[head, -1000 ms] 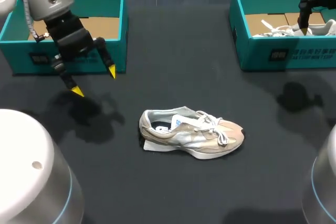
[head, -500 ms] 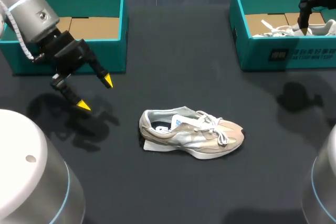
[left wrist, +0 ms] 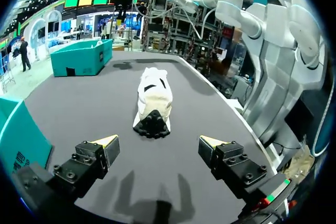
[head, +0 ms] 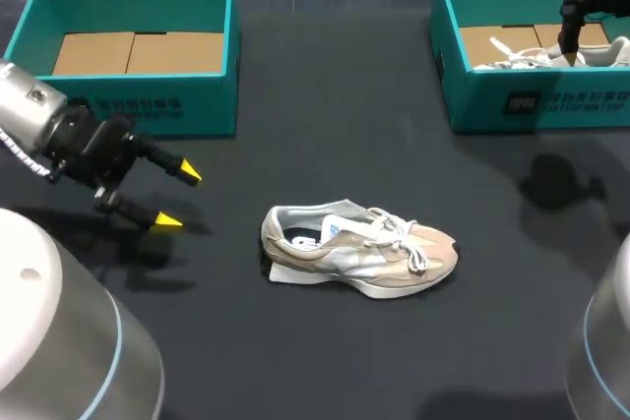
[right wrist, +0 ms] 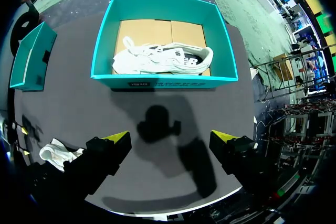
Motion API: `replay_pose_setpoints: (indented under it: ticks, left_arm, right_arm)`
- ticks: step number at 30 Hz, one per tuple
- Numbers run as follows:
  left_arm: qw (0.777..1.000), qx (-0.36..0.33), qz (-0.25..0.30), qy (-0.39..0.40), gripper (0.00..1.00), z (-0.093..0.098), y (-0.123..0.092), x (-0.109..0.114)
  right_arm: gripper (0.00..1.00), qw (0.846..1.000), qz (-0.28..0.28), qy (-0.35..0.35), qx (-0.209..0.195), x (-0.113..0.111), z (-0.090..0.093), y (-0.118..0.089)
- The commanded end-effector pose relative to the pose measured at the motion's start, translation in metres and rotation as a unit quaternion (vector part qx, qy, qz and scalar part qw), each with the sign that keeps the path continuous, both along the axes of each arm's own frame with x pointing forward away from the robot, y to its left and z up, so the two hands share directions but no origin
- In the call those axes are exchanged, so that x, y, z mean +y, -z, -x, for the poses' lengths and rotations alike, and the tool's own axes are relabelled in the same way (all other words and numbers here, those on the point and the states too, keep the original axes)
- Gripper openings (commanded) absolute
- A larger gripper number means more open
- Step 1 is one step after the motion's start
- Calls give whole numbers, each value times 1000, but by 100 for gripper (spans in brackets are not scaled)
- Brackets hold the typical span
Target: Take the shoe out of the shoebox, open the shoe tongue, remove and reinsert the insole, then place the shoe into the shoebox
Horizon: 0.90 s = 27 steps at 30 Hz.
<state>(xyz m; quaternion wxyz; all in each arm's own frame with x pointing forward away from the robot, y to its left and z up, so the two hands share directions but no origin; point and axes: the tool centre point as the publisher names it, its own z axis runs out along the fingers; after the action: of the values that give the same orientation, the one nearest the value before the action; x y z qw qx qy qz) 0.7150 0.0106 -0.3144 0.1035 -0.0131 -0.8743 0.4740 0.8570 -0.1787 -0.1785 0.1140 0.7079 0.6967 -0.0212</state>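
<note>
The shoe [head: 359,251] stands on its sole on the table [head: 335,125], outside both boxes, with the left box [head: 138,110] back past its heel and the right box [head: 551,100], holding a white shoe [right wrist: 163,59], back past its toe. The left gripper [head: 180,198] sits low off the shoe's heel, well apart from it, fingers spread wide, pointing at the heel and gripping nothing. The right gripper [right wrist: 170,137] hangs well beyond the shoe's toe, up by the right box, equally wide apart and bare.

Head: overhead, behind. Left wrist: low, facing shoe [left wrist: 153,98]. Right wrist: above shoebox [right wrist: 157,81].
</note>
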Motion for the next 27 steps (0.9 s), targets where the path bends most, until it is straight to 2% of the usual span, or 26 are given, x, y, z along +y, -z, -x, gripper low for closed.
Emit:
replay_pose_setpoints:
  ticks: [1,4,8,18,27]
  left_arm:
    - [994,-42,34,-92,100,8,31,-6]
    - [993,-34,49,-97,100,4,48,-10]
    - [993,-54,69,-82,100,5,55,-12]
    - [994,-55,89,-45,100,4,59,-13]
    - [994,-55,89,-45,100,4,59,-13]
  right_arm:
    - [100,1000,1,0,0,0,0,0]
    - [100,1000,1,0,0,0,0,0]
    - [100,1000,1,0,0,0,0,0]
    - [100,1000,1,0,0,0,0,0]
    - [100,1000,1,0,0,0,0,0]
